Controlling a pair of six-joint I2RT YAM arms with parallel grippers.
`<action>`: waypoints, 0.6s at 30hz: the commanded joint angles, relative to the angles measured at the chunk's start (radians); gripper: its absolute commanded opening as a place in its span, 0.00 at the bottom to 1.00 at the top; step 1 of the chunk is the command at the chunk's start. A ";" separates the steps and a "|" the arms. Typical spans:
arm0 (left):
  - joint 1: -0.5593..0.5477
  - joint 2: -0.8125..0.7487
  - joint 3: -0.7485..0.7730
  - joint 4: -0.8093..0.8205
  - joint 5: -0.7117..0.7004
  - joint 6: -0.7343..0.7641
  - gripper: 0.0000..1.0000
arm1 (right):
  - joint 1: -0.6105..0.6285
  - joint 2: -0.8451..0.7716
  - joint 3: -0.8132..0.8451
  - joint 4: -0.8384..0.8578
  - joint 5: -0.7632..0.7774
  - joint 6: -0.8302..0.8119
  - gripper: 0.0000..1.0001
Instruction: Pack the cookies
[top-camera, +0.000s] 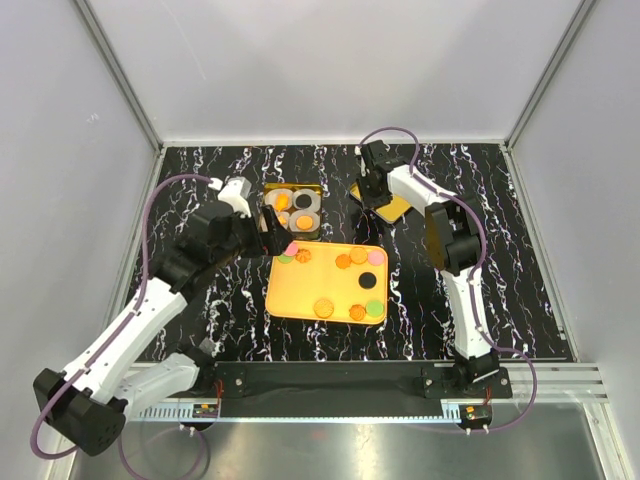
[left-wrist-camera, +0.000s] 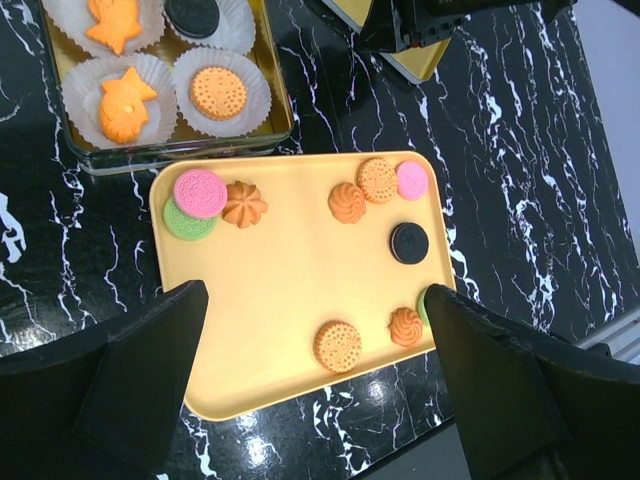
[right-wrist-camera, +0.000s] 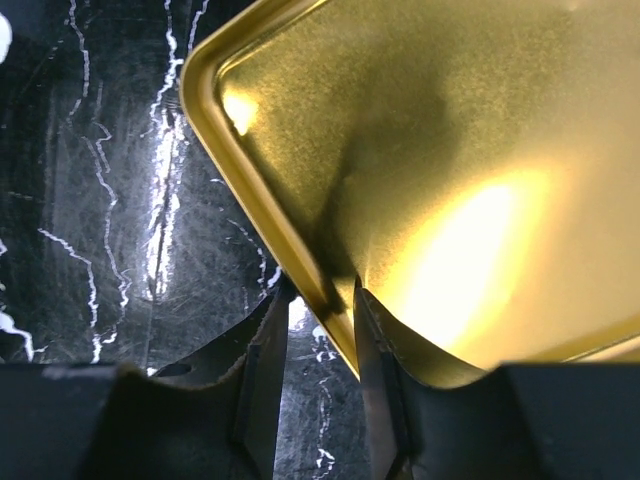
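Note:
A yellow tray (top-camera: 318, 283) in mid-table carries several loose cookies: pink (left-wrist-camera: 200, 192) on green (left-wrist-camera: 185, 222), orange swirls (left-wrist-camera: 245, 204), a tan round one (left-wrist-camera: 338, 346) and a black one (left-wrist-camera: 409, 243). My left gripper (left-wrist-camera: 312, 300) hangs wide open and empty above the tray's back-left corner; it is beside the tin in the top view (top-camera: 272, 235). A gold tin (left-wrist-camera: 180, 155) behind the tray holds paper cups with orange and black cookies. My right gripper (right-wrist-camera: 320, 300) straddles the rim of the gold lid (right-wrist-camera: 450, 170), one finger inside and one outside, at the back right (top-camera: 372, 192).
The black marbled table (top-camera: 200, 300) is bounded by white walls on three sides. The lid (top-camera: 393, 207) sits right of the tin (top-camera: 292, 210). The right arm's links (top-camera: 450, 240) stand right of the tray.

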 joint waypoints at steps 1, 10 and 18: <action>-0.006 0.021 -0.016 0.087 0.027 -0.023 0.97 | 0.006 -0.013 0.028 -0.017 -0.042 0.036 0.40; -0.006 0.140 0.016 0.155 0.024 -0.049 0.96 | 0.007 0.003 0.100 -0.012 -0.216 0.196 0.33; -0.011 0.321 0.110 0.230 0.061 -0.103 0.95 | -0.029 -0.086 0.117 -0.049 0.008 0.179 0.56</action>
